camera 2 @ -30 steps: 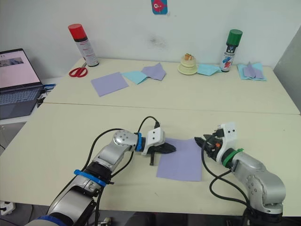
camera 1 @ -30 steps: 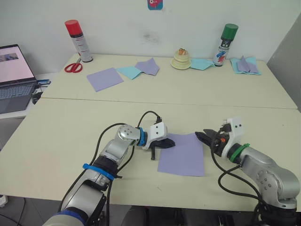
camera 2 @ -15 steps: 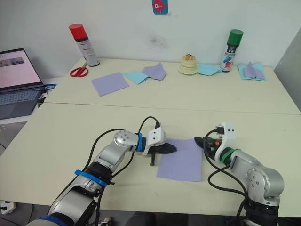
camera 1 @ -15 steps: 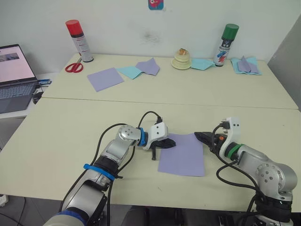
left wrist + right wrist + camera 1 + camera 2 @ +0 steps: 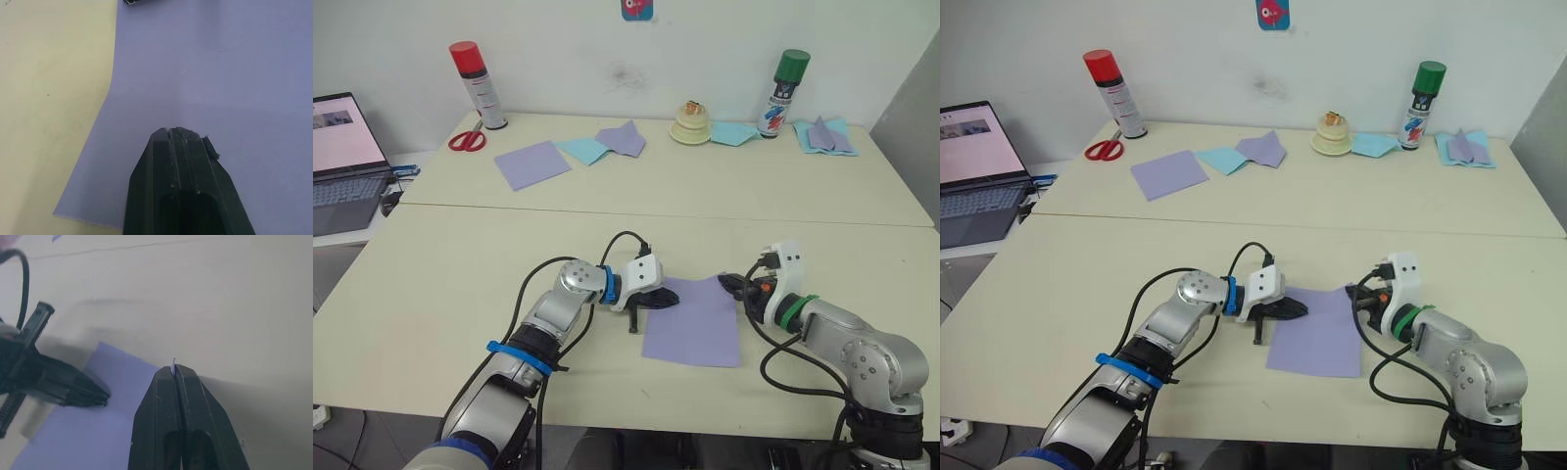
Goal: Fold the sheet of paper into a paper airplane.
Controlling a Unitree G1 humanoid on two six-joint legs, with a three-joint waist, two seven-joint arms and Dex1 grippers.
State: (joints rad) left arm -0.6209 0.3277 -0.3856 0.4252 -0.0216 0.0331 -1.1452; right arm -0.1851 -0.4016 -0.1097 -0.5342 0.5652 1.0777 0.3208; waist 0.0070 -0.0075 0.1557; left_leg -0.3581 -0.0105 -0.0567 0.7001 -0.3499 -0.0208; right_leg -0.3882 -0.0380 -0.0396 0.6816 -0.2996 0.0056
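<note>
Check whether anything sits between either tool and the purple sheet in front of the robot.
Nothing visible does. The left tool rests, shut, on the sheet of paper at its far left corner, and the right tool is shut on the sheet's far right corner, where a sliver of paper pokes from its tips.

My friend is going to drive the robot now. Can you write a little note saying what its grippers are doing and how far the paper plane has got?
Left gripper: shut, tips pressing down on the left part of the sheet of paper.
Right gripper: shut on the sheet's far right corner; a sliver of purple shows between the tips.
The sheet lies on the near table, between the two grippers.
Done: paper pinned and corner pinched.
Left: every fold; no plane shape yet. Probably next, carry the pinched corner across for the first fold.
</note>
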